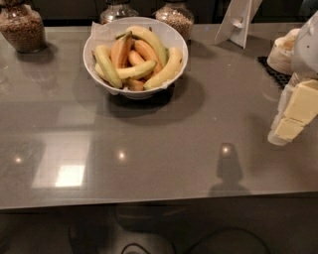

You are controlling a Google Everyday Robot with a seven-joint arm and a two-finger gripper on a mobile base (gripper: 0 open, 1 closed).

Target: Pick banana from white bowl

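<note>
The white bowl (175,40) stands on the grey table at the back, left of centre. It holds several bananas, some yellow and some orange-toned. The pale greenish-yellow banana (106,65) lies along the bowl's left side, curved, with its tip toward the front rim. My gripper (293,116) is at the right edge of the view, well above the table. It is well to the right of the bowl and a little nearer the front, apart from it.
Three glass jars of dry food stand behind the bowl: one (21,27) at far left, two (115,11) (175,14) right behind it. A white stand (238,20) and stacked beige bowls (282,52) on a black mat are at the back right.
</note>
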